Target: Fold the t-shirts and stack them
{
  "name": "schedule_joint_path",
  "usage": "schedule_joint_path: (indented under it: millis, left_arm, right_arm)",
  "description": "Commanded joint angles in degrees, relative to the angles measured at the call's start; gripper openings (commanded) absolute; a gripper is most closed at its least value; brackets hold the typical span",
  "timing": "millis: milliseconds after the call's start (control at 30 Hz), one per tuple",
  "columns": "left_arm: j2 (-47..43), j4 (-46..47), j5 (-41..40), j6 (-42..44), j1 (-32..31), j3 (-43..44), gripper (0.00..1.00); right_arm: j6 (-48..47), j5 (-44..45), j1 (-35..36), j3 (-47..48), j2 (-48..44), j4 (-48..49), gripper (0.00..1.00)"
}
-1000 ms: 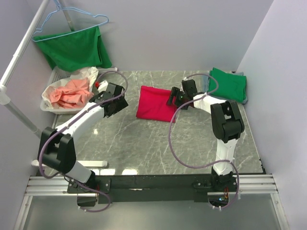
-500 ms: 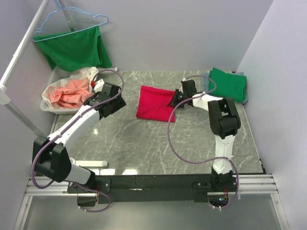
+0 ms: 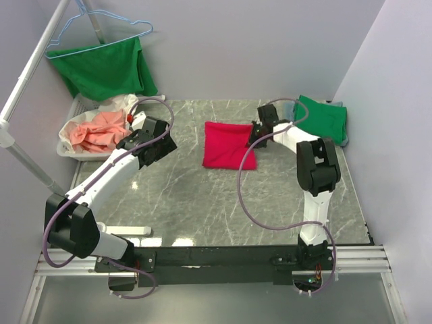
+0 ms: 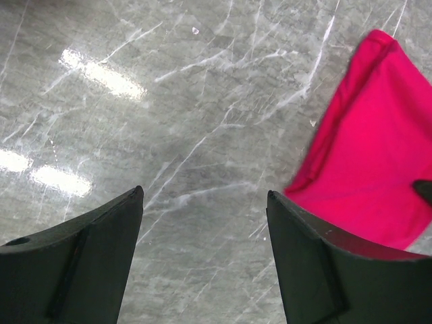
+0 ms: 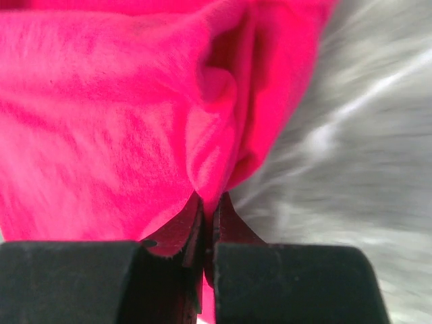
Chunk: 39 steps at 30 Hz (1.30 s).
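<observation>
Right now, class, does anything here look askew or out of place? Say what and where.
The red t-shirt lies folded mid-table, its right edge bunched where the shut right tool pinches it. Far left, a green t-shirt hangs lopsided on its tilted hanger.

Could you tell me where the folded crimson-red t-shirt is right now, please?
Top view: the folded crimson-red cotton t-shirt lies centre-back on the grey marble table, its right edge pinched by the right hand, left of the folded green t-shirt.
</observation>
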Motion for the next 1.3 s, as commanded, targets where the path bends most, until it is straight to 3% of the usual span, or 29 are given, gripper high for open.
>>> schedule_joint_path:
  millis: [0,400,633,900,1267]
  left_arm:
    - [-1.78,0.37,0.23,0.42,-0.25,0.60,0.79]
    - [-0.03,0.64,0.14,1.38,-0.16,1.30,0.79]
    - [1.73,0.73,0.58,2.17,-0.24,2.45,0.79]
    - [3.75,0.64,0.76,2.88,-0.25,3.59,0.79]
    - [7.09,1.34,1.63,3.23,-0.33,5.35,0.78]
  right_arm:
    - [-4.61,10.47,-4.47,9.69,-2.45,-9.55,0.00]
    - [-6.72,22.95,-11.16,28.53,1.17,-14.57,0.00]
    - [-5.58,24.89,-16.52,33.80,2.74,-13.34,0.00]
    - [-3.91,28.31,-20.30,49.27,10.57,-14.48,0.00]
    - [0.92,50.28,-20.57,44.01,8.29,-13.78,0.00]
